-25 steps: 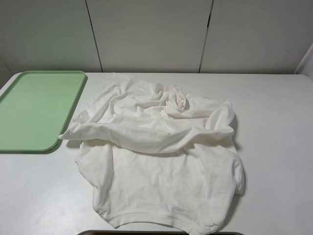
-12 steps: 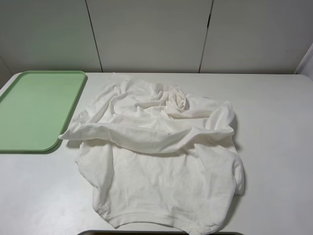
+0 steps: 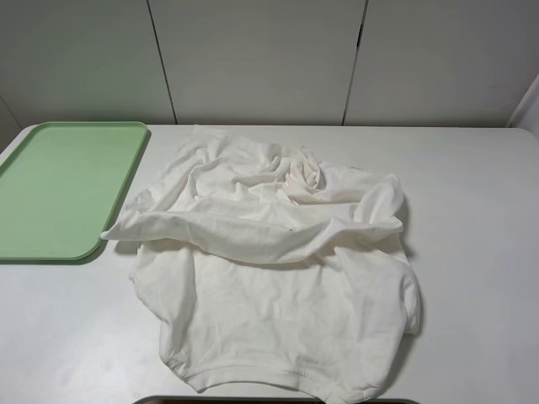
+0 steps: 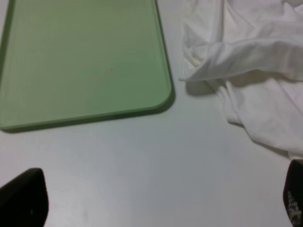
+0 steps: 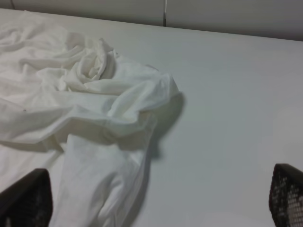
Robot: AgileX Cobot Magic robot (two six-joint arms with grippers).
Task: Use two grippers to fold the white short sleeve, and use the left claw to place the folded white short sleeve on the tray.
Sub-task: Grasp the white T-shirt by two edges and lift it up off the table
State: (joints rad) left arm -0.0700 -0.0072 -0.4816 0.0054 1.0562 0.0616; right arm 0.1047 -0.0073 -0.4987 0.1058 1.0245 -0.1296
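A: Nothing moved since a second ago. Where's your white short sleeve [image 3: 278, 278]?

B: Crumpled mid-worktop [image 3: 472, 252], unfolded, upper half bunched over itself. One sleeve tip sits just beside the tray [image 3: 67, 189], not on it. Tray's bare.

A: Your end effectors?

B: Left end effector [image 4: 158, 203] and right end effector [image 5: 156, 198] both have jaws wide apart and hold nothing. Neither shows in the high view.

A: Progress?

B: Zero, I'd say. You've still got every fold to do, plus the left-side drop onto the tray.
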